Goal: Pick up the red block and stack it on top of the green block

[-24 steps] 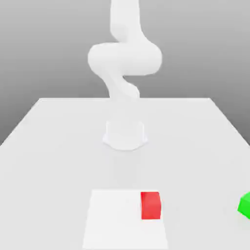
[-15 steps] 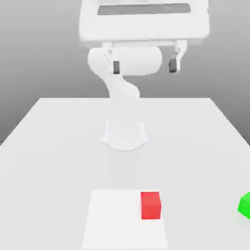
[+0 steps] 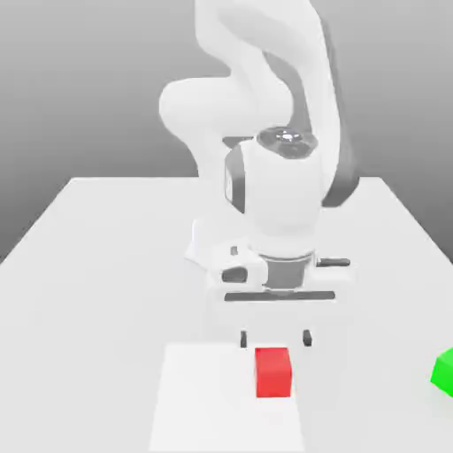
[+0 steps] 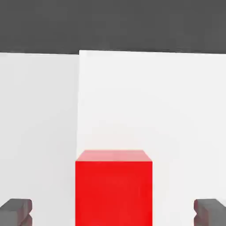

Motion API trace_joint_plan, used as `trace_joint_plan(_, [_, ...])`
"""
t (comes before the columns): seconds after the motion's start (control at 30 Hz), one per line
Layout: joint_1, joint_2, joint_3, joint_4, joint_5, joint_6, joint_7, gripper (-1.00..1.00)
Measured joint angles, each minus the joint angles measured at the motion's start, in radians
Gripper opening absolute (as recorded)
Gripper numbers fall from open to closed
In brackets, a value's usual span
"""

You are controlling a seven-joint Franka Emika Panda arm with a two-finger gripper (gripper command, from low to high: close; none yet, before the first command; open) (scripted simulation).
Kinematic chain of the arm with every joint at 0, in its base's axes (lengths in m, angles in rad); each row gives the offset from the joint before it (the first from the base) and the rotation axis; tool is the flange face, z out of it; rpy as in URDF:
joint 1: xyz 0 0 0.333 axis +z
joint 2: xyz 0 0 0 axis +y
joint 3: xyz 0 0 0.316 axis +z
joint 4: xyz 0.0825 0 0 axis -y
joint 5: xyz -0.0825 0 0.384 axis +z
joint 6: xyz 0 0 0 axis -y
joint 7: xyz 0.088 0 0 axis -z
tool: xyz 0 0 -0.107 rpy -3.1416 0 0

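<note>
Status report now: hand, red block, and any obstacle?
Hand open, low behind red block, not touching. Green block at exterior view's right edge. No obstacle seen.

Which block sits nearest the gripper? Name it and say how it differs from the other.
The red block. It lies on the pale square patch directly below the open gripper, while the green block sits far off at the exterior view's right edge.

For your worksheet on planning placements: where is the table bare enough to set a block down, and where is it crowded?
Bare: the table on the exterior view's left, and between the red block and green block. Crowded: around the red block, under the open gripper, and at the arm's base.
</note>
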State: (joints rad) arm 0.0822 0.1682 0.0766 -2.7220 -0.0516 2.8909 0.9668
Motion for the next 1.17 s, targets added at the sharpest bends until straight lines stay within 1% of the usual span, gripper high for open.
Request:
trace_joint_plan(0.07, [0.016, 0.072, -0.021, 0.01, -0.018, 0.061, 0.014, 0.0])
trace_joint_plan(0.1, [0.021, 0.093, -0.027, 0.013, -0.023, 0.079, 0.017, -1.0])
trace_joint_plan(0.33, [0.02, 0.09, -0.025, 0.012, -0.025, 0.077, 0.019, -1.0])
trace_joint_plan(0.53, [0.007, -0.103, 0.004, -0.015, 0.034, -0.089, -0.025, -1.0])
trace_joint_plan(0.63, [0.093, -0.092, 0.059, 0.062, 0.012, -0.16, -0.087, -1.0])
trace_joint_plan(0.9, [0.28, 0.034, 0.251, 0.338, -0.071, -0.321, -0.29, -1.0])
trace_joint_plan(0.97, [0.31, 0.095, 0.252, 0.367, -0.111, -0.293, -0.286, -1.0])
trace_joint_plan(1.03, [0.336, 0.165, 0.228, 0.379, -0.158, -0.238, -0.258, -1.0])
trace_joint_plan(1.07, [0.346, 0.19, 0.217, 0.381, -0.175, -0.216, -0.247, 1.0])
trace_joint_plan(1.17, [0.346, 0.19, 0.217, 0.381, -0.175, -0.216, -0.247, 1.0])
